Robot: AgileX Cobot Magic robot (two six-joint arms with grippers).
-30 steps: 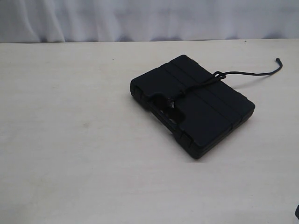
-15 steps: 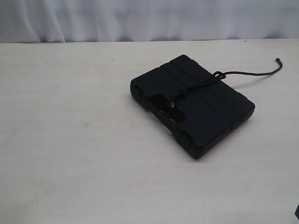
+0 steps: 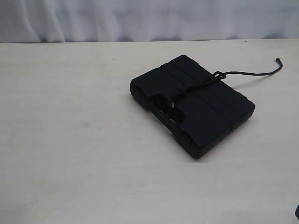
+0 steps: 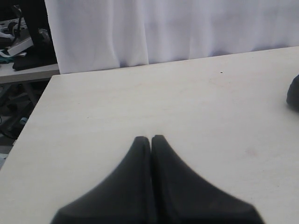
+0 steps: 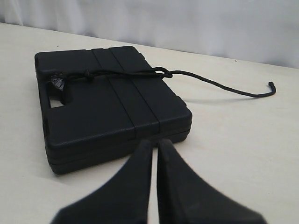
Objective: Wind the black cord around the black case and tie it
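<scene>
One black case (image 3: 201, 112) lies flat on the tabletop (image 3: 70, 140), right of centre in the exterior view, with the black cord (image 3: 247, 73) crossing its lid and its tail trailing away. Left wrist view: the left pincer (image 4: 150, 139) is closed on nothing, well apart from the case. Right wrist view: the right pincer (image 5: 154, 142) is closed and empty, near the case — rigid, probably light; the limp cord is best pinched near its tip. No writing is legible.
</scene>
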